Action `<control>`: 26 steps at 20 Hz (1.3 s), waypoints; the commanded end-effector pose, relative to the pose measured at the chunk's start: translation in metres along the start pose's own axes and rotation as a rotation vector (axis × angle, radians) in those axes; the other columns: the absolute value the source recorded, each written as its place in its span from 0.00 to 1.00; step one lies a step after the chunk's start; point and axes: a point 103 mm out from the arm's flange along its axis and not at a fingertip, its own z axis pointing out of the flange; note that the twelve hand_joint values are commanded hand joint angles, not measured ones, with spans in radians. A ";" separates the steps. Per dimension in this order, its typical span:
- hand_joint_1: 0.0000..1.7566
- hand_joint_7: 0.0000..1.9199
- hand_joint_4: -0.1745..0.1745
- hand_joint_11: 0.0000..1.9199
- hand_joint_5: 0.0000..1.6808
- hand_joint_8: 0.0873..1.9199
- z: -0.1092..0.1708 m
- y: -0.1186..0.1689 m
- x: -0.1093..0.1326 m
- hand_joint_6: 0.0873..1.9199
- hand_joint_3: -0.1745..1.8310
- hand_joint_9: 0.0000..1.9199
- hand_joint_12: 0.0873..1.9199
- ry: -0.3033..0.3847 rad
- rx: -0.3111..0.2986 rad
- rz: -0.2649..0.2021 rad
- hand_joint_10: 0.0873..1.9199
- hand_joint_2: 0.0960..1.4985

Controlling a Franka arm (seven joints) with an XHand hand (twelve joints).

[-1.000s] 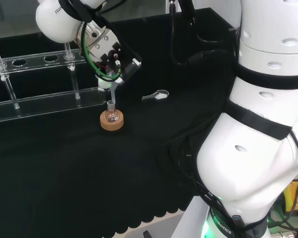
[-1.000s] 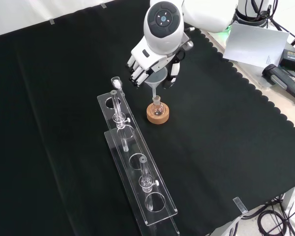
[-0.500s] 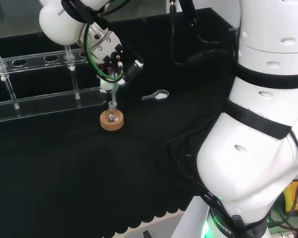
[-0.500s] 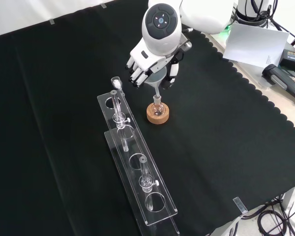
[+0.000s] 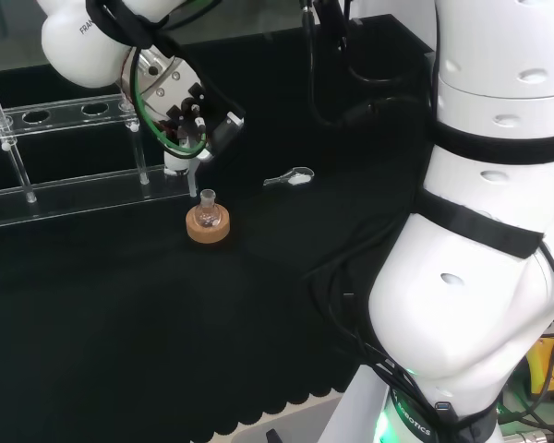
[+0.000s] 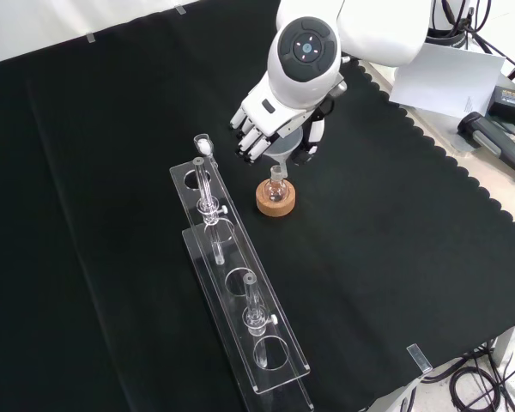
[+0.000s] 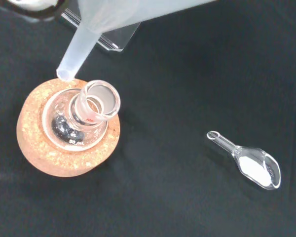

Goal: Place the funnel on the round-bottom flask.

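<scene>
A small round-bottom flask (image 5: 207, 212) stands upright in a cork ring (image 5: 208, 229) on the black cloth, with something dark at its bottom (image 7: 65, 129). The hand (image 6: 275, 129) hovers just above it, fingers and thumb curled round a clear plastic funnel (image 6: 282, 151). In the wrist view the funnel's stem (image 7: 81, 44) slants down and its tip sits beside the flask's mouth (image 7: 100, 96), over the cork ring's edge (image 7: 44, 153), not inside the neck. In the head view the stem (image 5: 192, 173) ends a little left of and above the flask's neck.
A clear spoon with white powder (image 5: 292, 177) lies on the cloth right of the flask in the head view. A long clear tube rack (image 6: 232, 275) holding upright glass tubes stands close to the flask, left of it in the front view. The arm's white links (image 5: 480, 231) take up the head view's right.
The hand with the funnel has swung left in the head view and right in the front view. The stem's tip, at the flask's mouth before, now hangs beside it.
</scene>
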 end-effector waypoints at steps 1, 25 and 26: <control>0.52 0.34 0.35 0.48 0.46 0.32 -0.004 -0.005 0.007 0.36 0.41 0.68 0.52 -0.028 0.011 0.002 0.05 0.43; 0.52 0.34 0.34 0.48 0.46 0.32 0.005 -0.015 -0.036 0.36 0.41 0.68 0.51 0.005 -0.004 0.029 0.04 0.43; 0.52 0.34 0.34 0.48 0.46 0.32 0.004 -0.014 -0.030 0.36 0.41 0.68 0.51 -0.015 0.006 0.038 0.04 0.43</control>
